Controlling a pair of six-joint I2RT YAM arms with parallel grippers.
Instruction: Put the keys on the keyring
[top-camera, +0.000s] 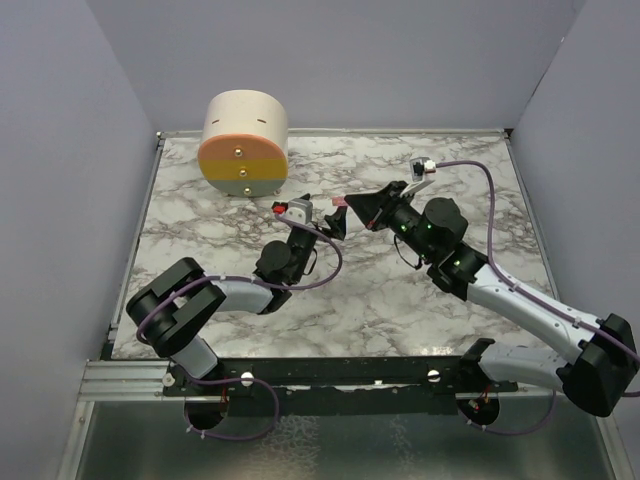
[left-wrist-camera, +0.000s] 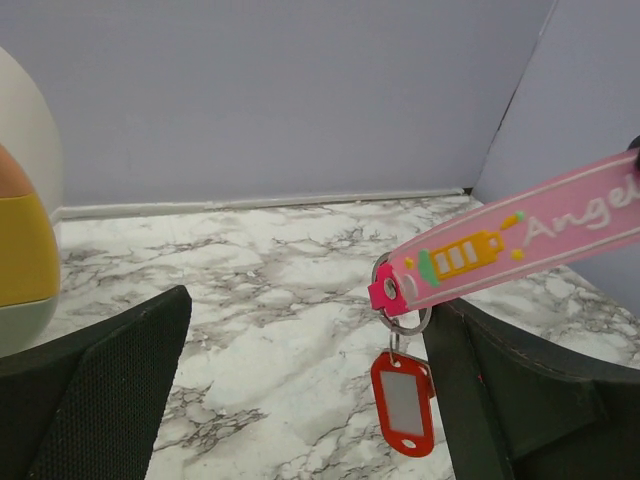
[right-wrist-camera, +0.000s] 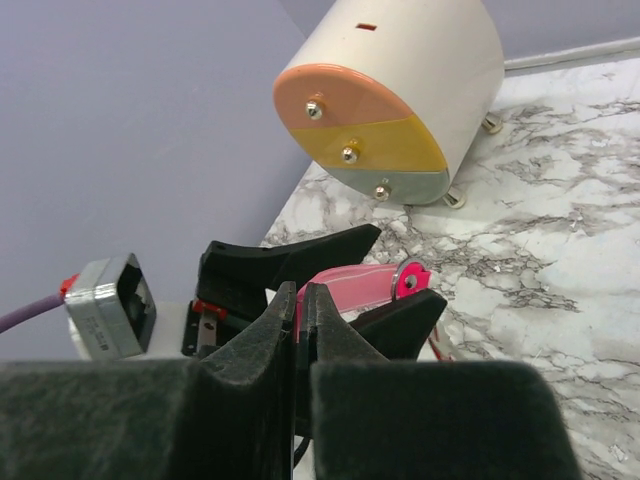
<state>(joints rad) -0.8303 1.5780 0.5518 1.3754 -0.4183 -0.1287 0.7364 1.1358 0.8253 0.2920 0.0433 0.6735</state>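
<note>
Red key (left-wrist-camera: 403, 402) hangs from the metal ring of the keyring (left-wrist-camera: 505, 245), threaded on and dangling above the marble table (top-camera: 400, 300). The keyring's pink strip runs back to the right gripper (right-wrist-camera: 302, 300), whose jaws are pinched together on it. Left gripper (left-wrist-camera: 310, 400) is spread wide and grips nothing; the key hangs between its fingers, close beside one. Cream drum (top-camera: 244, 143) stands at the table's far left.
</note>
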